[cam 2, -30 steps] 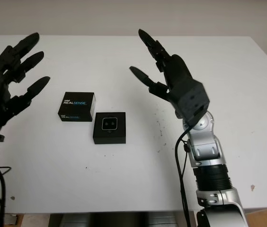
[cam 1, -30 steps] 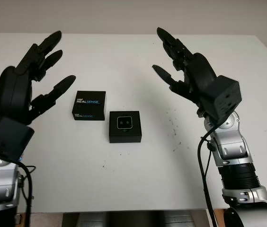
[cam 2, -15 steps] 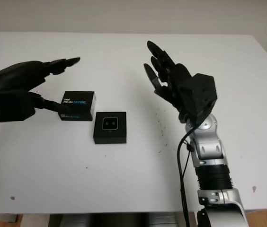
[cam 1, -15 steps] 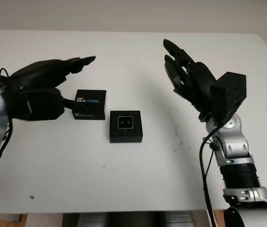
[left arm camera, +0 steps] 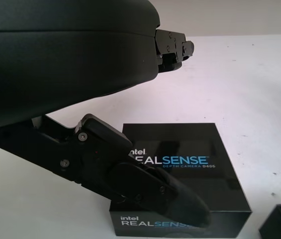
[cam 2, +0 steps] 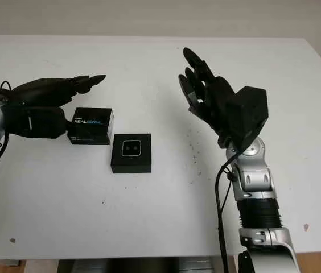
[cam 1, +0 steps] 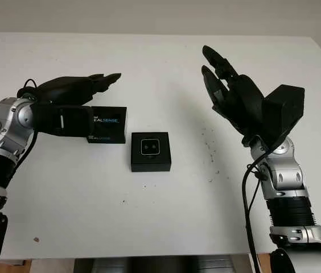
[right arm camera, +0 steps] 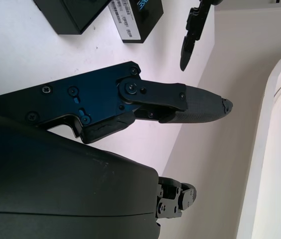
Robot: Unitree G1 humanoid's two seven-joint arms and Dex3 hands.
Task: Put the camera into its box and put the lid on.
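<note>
Partly, lid [cam 1: 107, 123] behind open left robot hand [cam 1: 72, 105].

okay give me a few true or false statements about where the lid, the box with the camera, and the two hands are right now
1. The camera already sits in the open box. True.
2. The lid is on the box. False: the lid, printed RealSense, lies on the table beside the box, on the left hand's side.
3. The left hand is at the lid. True.
4. The right hand holds the box. False: it is open, raised above the table, apart from the box.
</note>
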